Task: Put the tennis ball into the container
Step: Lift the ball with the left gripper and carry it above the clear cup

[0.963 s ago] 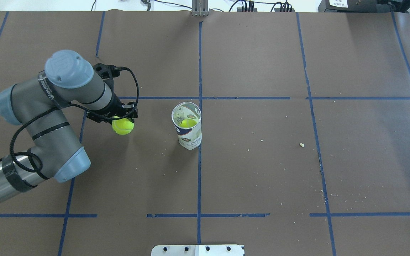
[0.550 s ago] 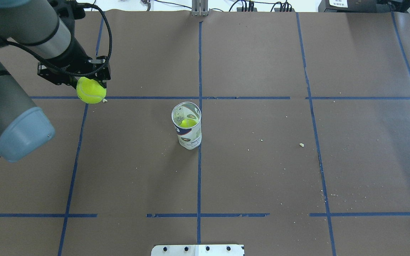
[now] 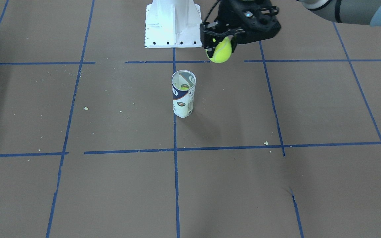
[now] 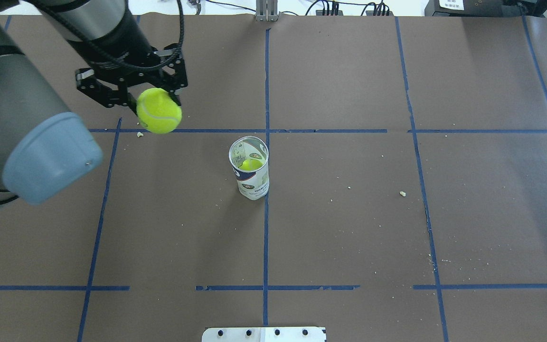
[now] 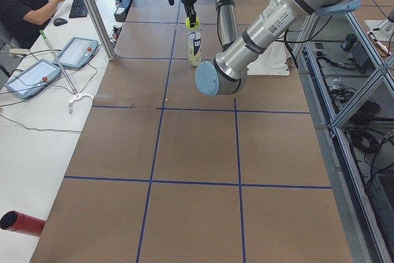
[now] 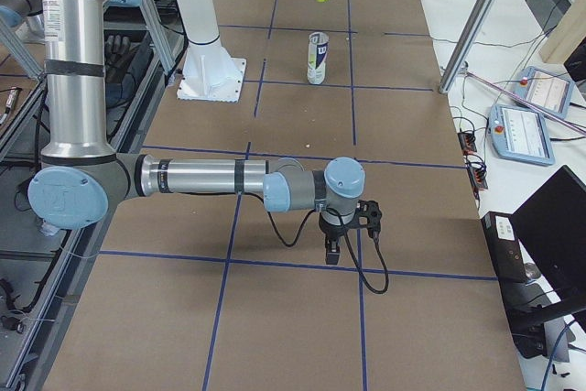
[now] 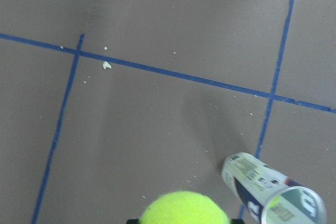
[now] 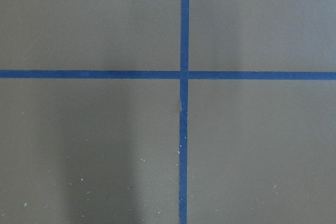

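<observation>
White pedestal (image 3: 173, 23) — blue-taped brown table (image 3: 111, 185)

Fuzzy tennis ball (image 4: 158, 110), clear plastic container (image 4: 249, 179), matt hard table (image 4: 349, 237).

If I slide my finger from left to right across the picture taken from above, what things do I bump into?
Blue joint cap of the left arm → tennis ball held in the left gripper → container → pale crumb.
</observation>
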Robot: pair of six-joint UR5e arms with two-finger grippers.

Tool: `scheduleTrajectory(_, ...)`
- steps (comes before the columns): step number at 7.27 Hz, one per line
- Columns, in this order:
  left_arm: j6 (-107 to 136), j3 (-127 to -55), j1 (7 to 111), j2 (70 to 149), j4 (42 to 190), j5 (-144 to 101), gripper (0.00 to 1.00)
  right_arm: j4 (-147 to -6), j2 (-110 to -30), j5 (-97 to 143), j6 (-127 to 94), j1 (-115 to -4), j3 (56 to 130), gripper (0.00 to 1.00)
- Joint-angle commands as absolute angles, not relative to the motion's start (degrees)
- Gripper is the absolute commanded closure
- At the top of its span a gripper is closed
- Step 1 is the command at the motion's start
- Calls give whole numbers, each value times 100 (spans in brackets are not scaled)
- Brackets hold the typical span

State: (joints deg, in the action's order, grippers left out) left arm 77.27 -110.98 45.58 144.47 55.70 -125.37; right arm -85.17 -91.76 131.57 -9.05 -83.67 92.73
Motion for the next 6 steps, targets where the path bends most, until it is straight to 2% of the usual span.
scheduleTrajectory(1,8323,-10321,4271,14836,6202,-12525,100,-8517,-9176,13157,-905,-8367,9272,0)
scheduleTrajectory(4,8314,-9810,4237,14748,6818,-12507,100,-8517,-9176,13157,-905,-8367,9272,0)
scheduleTrajectory(6,8306,-9817,4175,14538,7012,-12507,100,-8517,-9176,13157,-905,-8367,9272,0)
